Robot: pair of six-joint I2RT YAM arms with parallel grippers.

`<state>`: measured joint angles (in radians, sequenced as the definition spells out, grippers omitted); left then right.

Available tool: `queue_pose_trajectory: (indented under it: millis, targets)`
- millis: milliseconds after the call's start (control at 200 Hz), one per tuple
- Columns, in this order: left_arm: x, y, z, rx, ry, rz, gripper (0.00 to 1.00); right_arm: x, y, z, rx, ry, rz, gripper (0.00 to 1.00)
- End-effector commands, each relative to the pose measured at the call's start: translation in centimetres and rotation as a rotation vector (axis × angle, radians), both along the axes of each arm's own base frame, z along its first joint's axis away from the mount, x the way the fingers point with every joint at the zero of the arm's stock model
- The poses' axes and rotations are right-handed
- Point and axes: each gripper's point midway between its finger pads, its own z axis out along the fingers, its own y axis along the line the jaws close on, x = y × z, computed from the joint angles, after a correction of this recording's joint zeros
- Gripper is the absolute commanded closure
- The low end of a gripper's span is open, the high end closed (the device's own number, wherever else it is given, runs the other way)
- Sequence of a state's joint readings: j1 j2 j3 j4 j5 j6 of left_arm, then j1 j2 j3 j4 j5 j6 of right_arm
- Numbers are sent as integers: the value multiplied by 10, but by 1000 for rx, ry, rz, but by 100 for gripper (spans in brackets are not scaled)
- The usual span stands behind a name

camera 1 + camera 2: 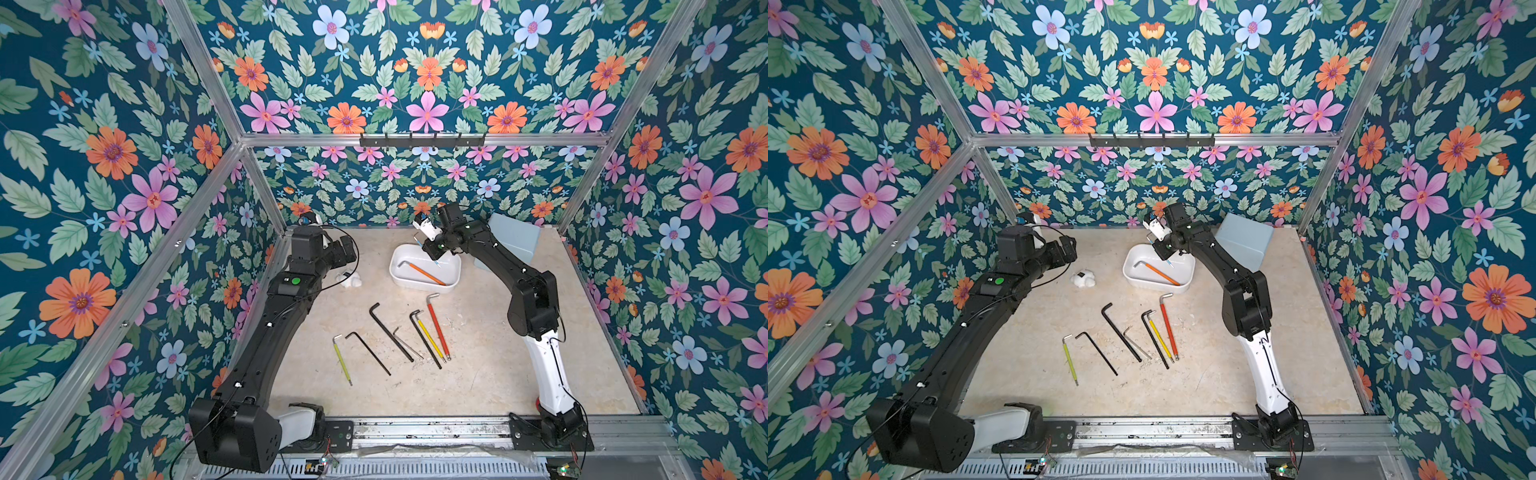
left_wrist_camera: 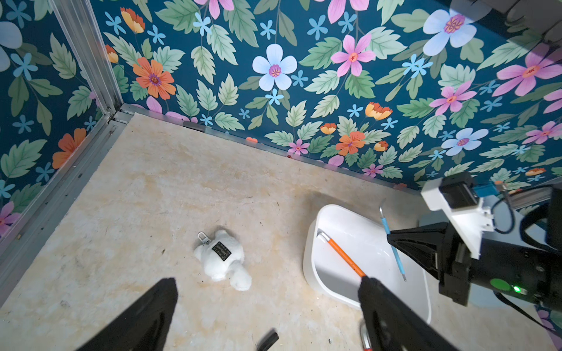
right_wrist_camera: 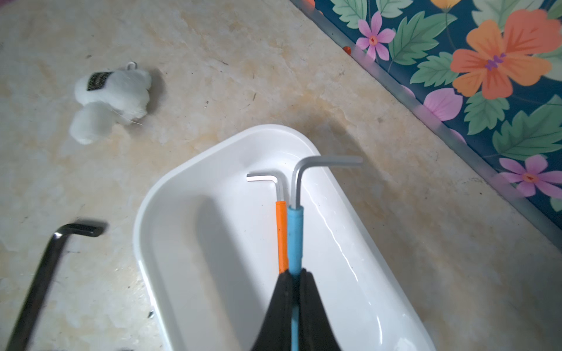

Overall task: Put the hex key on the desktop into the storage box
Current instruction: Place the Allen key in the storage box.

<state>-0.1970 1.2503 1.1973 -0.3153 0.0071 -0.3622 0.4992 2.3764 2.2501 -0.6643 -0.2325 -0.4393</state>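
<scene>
The white storage box [image 1: 419,287] [image 3: 143,212] stands at the back of the beige desktop [image 1: 498,353]. An orange hex key [image 1: 428,274] [image 3: 281,237] lies inside it. My right gripper [image 3: 295,273] hangs just above the box, shut on a blue hex key [image 3: 295,231] [image 2: 395,252] whose bent silver end points past the box's far wall. Several more hex keys lie in a row on the desktop, among them a yellow-green one [image 1: 343,359], a black one [image 1: 390,332] and a red one [image 1: 438,328]. My left gripper [image 2: 267,288] stands open and empty, left of the box.
A small white plush toy [image 1: 348,279] [image 2: 223,258] lies left of the box. A taller pale blue box [image 1: 515,241] stands at the back right behind the right arm. Floral walls and aluminium rails [image 1: 415,428] frame the desktop.
</scene>
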Motion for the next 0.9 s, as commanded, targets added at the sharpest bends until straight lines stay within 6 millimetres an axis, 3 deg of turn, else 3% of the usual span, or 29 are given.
queue_pose_trajectory:
  millis: [0,210,590,760,895]
  targets:
    - [-2,4,-3,51,8,0,1,-1,-6,-23,-65,45,-1,100]
    - [1,6,-14,103,38,-8,1,-6,-14,-59,-124,102,-19,100]
    - [14,1,-20,84,48,-15,1,-10,-26,-97,-184,153,-59,100]
    - [12,4,-18,83,43,3,1,-5,-25,-99,-176,151,-84,77]
    - [12,5,-14,72,40,13,1,1,-30,-95,-189,129,-129,71]
